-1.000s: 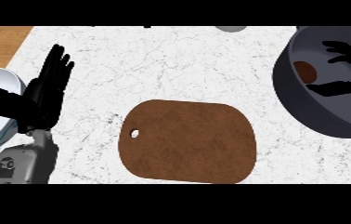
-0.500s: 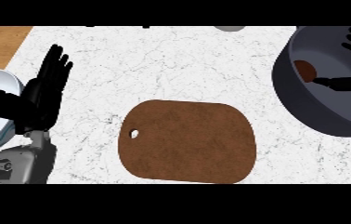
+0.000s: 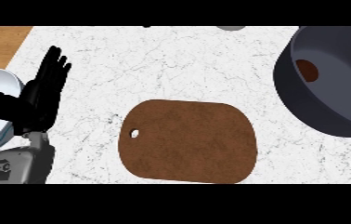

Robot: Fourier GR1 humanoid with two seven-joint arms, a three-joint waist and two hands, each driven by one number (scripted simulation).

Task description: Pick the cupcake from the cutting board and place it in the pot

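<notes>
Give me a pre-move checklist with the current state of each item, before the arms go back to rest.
1. Cupcake inside the pot: ok, a brown shape shows against the inner wall.
2. Cutting board free of the cupcake: ok, its top is bare.
3. Right hand out of the pot: ok, no hand shows in or over it; the right hand is not in view.
4. Left hand resting clear of the board: ok, open with fingers up at the view's left edge.
5. Cupcake upright: cannot tell, the pot's wall hides most of it.
6. Pot fully on the counter: cannot tell, the view's right edge cuts it off.
</notes>
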